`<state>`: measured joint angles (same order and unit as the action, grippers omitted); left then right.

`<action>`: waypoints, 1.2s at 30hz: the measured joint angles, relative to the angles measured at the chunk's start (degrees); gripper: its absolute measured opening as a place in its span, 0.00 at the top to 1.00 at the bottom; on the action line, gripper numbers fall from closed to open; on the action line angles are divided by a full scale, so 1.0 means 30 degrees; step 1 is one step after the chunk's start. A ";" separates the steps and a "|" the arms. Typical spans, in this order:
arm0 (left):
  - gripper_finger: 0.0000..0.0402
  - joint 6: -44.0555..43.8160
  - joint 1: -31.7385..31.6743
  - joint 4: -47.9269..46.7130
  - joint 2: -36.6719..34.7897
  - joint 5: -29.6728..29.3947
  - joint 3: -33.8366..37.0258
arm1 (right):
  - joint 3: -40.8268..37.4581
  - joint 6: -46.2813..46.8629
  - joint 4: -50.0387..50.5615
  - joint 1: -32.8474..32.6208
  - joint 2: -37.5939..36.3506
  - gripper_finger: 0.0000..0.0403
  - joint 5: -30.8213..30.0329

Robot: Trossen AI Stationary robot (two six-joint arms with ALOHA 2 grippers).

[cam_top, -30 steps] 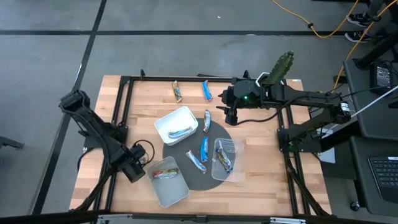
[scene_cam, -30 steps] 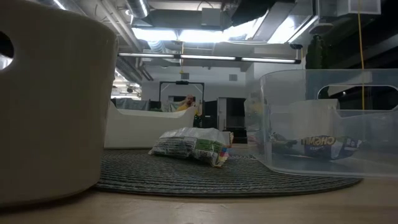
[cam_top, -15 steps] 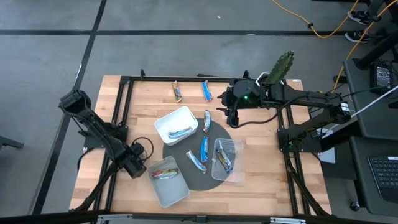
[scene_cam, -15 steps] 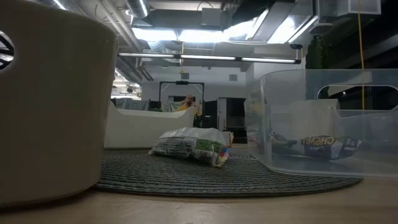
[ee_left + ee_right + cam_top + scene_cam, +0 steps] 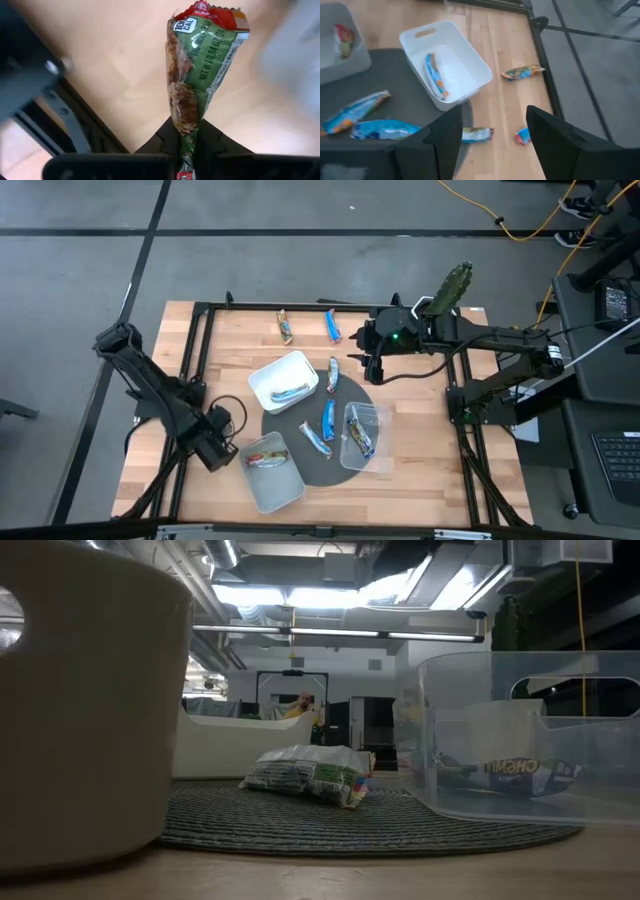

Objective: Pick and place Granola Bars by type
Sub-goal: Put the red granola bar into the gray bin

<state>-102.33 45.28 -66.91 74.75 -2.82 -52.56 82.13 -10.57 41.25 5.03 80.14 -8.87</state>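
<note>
My left gripper (image 5: pixel 214 446) points down over the bare wood left of the near grey tub (image 5: pixel 272 472) and is shut on a granola bar in a green and red wrapper (image 5: pixel 192 75); the high view hides that bar under the hand. My right gripper (image 5: pixel 492 150) hangs open above the table's far right part, holding nothing. More bars lie loose: blue ones on the dark round mat (image 5: pixel 327 420) (image 5: pixel 315 438), one at its far edge (image 5: pixel 333 373), two on the far wood (image 5: pixel 285 327) (image 5: pixel 332 326). One bar lies in each tub. My left gripper pinches the bar between its two fingers at one end of the wrapper (image 5: pixel 186 140), coming from above and pointing down. The wrapper is crumpled narrow where the fingers close. The rest of the bar reaches out past the fingertips over the wood; whether its free end touches the table I cannot tell.
A white tub (image 5: pixel 284 380) with a blue bar stands at the mat's far left, and a clear tub (image 5: pixel 362 436) at its near right. The black frame rails (image 5: pixel 190 380) run beside the left hand. In the low view the near tub (image 5: pixel 90 700) fills the left.
My left hand has risen a little beside the near grey tub.
</note>
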 joint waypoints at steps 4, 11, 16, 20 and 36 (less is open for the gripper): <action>0.97 0.0178 0.0000 -0.4351 -0.0136 -0.3121 -0.4437 | 0.0000 0.0806 -0.0098 0.0245 0.0000 0.45 0.0485; 0.95 0.7121 -0.0759 -0.3708 -0.0165 -1.4812 -0.9706 | 0.0000 0.0995 -0.4267 0.0482 -0.0007 0.45 0.3819; 0.96 1.3460 -0.3812 -0.0554 -0.0150 -1.4901 -1.0583 | 0.0000 0.1983 -0.9012 0.0511 -0.0015 0.45 0.7043; 0.96 1.8483 -0.6322 0.2972 -0.0008 -1.4310 -1.0576 | 0.0029 0.2477 -1.0917 0.0519 0.0358 0.45 0.8332; 0.96 2.7308 -1.0949 1.0432 0.0446 -1.0993 -1.0568 | 0.0022 0.3463 -1.5041 0.0519 0.2098 0.19 0.9387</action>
<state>-20.41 12.43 -35.62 76.09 -35.80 -84.27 82.19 -0.18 -3.87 6.59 86.43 19.29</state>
